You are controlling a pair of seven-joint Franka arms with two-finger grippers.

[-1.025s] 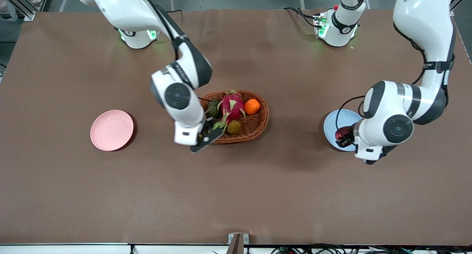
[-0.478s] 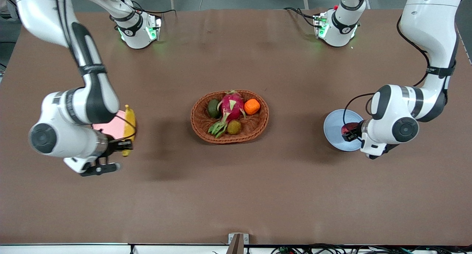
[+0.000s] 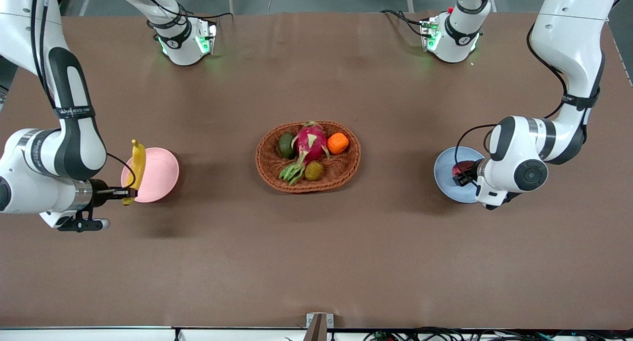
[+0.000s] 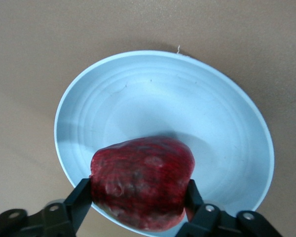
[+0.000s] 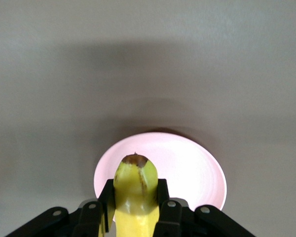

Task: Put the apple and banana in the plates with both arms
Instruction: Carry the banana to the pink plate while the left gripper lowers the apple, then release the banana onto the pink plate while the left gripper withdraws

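My left gripper (image 3: 460,174) is shut on the dark red apple (image 3: 459,169) and holds it over the light blue plate (image 3: 447,175). In the left wrist view the apple (image 4: 142,182) sits between the fingers, above the blue plate (image 4: 153,98). My right gripper (image 3: 126,192) is shut on the yellow banana (image 3: 136,169) and holds it over the edge of the pale pink plate (image 3: 158,175). In the right wrist view the banana (image 5: 135,197) points toward the pink plate (image 5: 187,173).
An oval brown wicker basket (image 3: 346,170) stands mid-table with a pink dragon fruit (image 3: 310,142), an orange (image 3: 338,143), a dark green fruit (image 3: 286,145) and a small brownish fruit (image 3: 314,170) in it.
My right arm swung from the basket to the pink plate, carrying the banana. My left gripper stayed over the blue plate with the apple, shifting only slightly.
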